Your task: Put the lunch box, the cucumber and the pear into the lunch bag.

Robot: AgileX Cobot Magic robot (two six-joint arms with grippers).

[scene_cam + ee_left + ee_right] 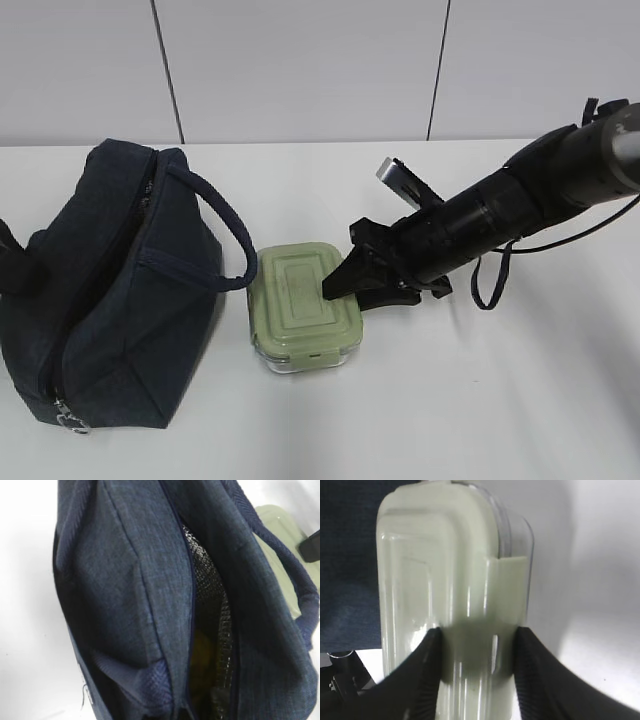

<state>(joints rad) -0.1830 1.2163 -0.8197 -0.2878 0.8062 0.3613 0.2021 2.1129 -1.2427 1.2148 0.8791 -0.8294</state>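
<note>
At the left of the white table [500, 400] sits the large dark navy fabric lunch bag [110, 290], its looped padded handle [225, 225] arching toward the middle and a metal ring pull [70, 422] at its near corner. The left wrist view looks down into the bag's parted zip opening [200, 630], where silver mesh-textured lining [210, 595] shows and something yellowish [200, 650] lies deep inside, too dim to identify. The left gripper itself shows only in part, at the left edge of the exterior view. Just right of the bag, touching the handle loop, the small rounded-rectangular lunch box [305, 305] with a sage-green clip lid and clear base rests on the table. The black right gripper [345, 285] reaches in from the right, its two fingers [420, 675] spread partway, straddling the lid's side clip [507, 600]; whether they press the box cannot be told.
</note>
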